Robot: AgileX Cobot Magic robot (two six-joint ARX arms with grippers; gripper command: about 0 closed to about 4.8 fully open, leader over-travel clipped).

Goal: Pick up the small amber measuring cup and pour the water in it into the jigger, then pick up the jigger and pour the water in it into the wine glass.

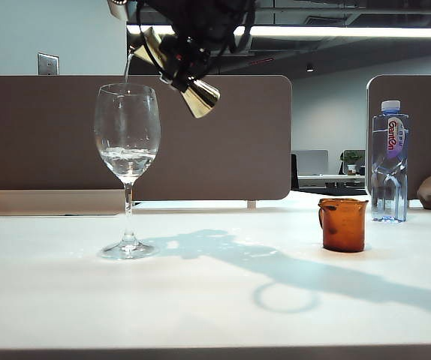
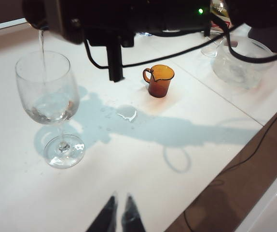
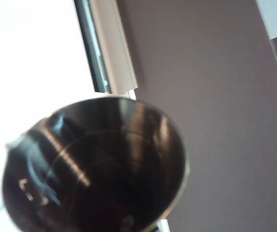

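The left gripper (image 2: 119,215) hangs well above the near table (image 1: 215,300) with its fingers together, holding nothing. Farther from it, to one side, stands the wine glass (image 1: 128,150), part full of water. Directly above the glass, the right gripper (image 1: 176,61) is clamped on the jigger (image 1: 193,86), tilted, and a thin stream falls into the bowl. The small amber measuring cup (image 1: 344,224) stands apart, on the right gripper's other side.

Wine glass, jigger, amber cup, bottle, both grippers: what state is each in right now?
wine glass: upright, partly filled, water streaming in.
jigger: tipped above the glass, pouring.
small amber measuring cup: upright on table, apart from the glass.
water bottle: upright, capped.
right gripper: shut on jigger.
left gripper: shut, empty, over the table.
spilled water: puddle near cup.
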